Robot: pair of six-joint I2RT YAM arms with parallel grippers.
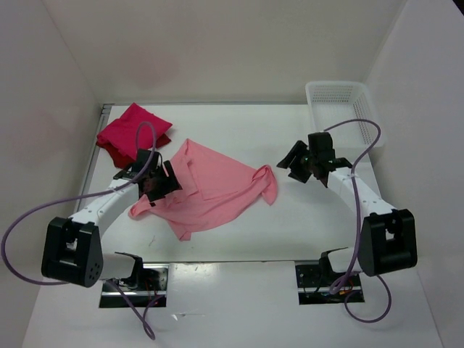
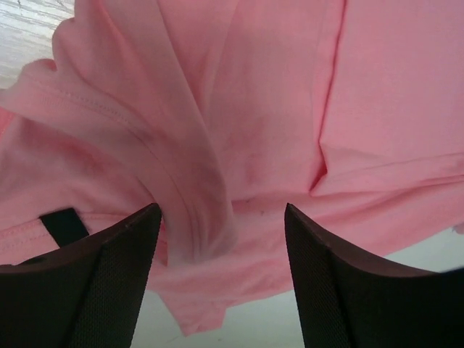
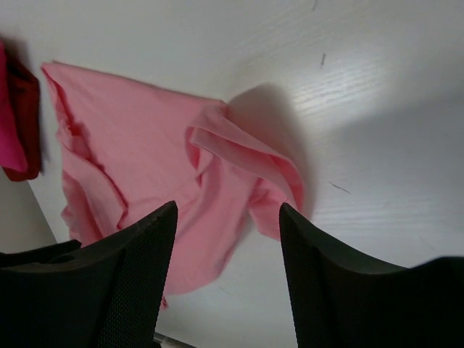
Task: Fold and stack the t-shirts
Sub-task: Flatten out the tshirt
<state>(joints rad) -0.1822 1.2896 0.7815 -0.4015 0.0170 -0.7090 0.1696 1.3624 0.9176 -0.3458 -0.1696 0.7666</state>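
White was the colour of the table point(image 1: 304, 217), which filled the space between pale walls with both arms bolted at its near edge. Across its middle lay the salmon pink t-shirt point(image 1: 210, 192), the largest piece of cloth in sight, spread out but rumpled, with one sleeve bunched up at its right end and its left edge gathered under the left arm. In the far left corner sat the other two garments, folded and stacked. The crimson t-shirt point(image 1: 134, 127) lay on top, and the dark red t-shirt point(image 1: 116, 154) showed beneath it along the near side. They lay just beside the pink one; whether they touched it could not be told. At the far right corner stood a white perforated basket point(image 1: 337, 84), well apart from all three shirts.

The left claw point(image 1: 163, 181) hung low over the left end of the pink shirt. In the left wrist view its dark fingers point(image 2: 109, 283) stood well apart, and a loose ridge of the shirt's neckband rose in the gap, lying against the left finger without being pinched from both sides. The right claw point(image 1: 296, 165) hovered over bare table just to the right of the bunched sleeve. Its fingers point(image 3: 348, 290) were spread wide with nothing between them, and the shirt lay on the table beyond them.
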